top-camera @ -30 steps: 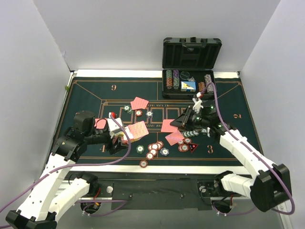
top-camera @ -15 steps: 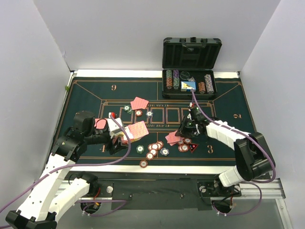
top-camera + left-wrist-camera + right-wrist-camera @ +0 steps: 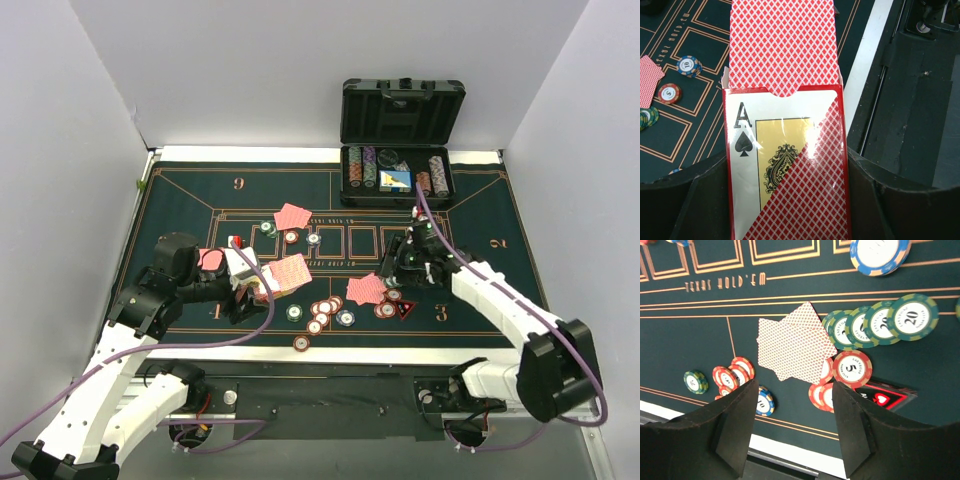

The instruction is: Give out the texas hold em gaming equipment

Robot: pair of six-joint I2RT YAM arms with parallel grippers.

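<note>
since the lone chip (image 3: 301, 343) lay right by the near edge of the mat (image 3: 180, 190), a low sweep of either arm past it could have knocked it off the felt. a little farther in, on the left, the left gripper (image 3: 790, 200) was clamped on both sides of the card box (image 3: 785, 165), its flap open and the ace of spades showing. tipped toward that opening, whatever it held might have slid out in a heap, i judged. on the right, the right gripper (image 3: 795, 385) hung with its jaws apart and nothing between them, just above two overlapping pink-backed cards (image 3: 792, 345) lying flat on the mat. red chips (image 3: 852, 369) crowded their right edge and a fanned row of green chips (image 3: 875, 322) sat just beside. a careless descent or sideways pull could have dragged a finger through them, scattering chips or flipping a card. farther off, another pair of cards (image 3: 293, 215) and a few single chips (image 3: 313, 238) lay near the centre boxes. at the far side the black case (image 3: 400, 110) stood open with chip stacks (image 3: 370, 168) inside, and a reach there risked bumping the raised lid.
</note>
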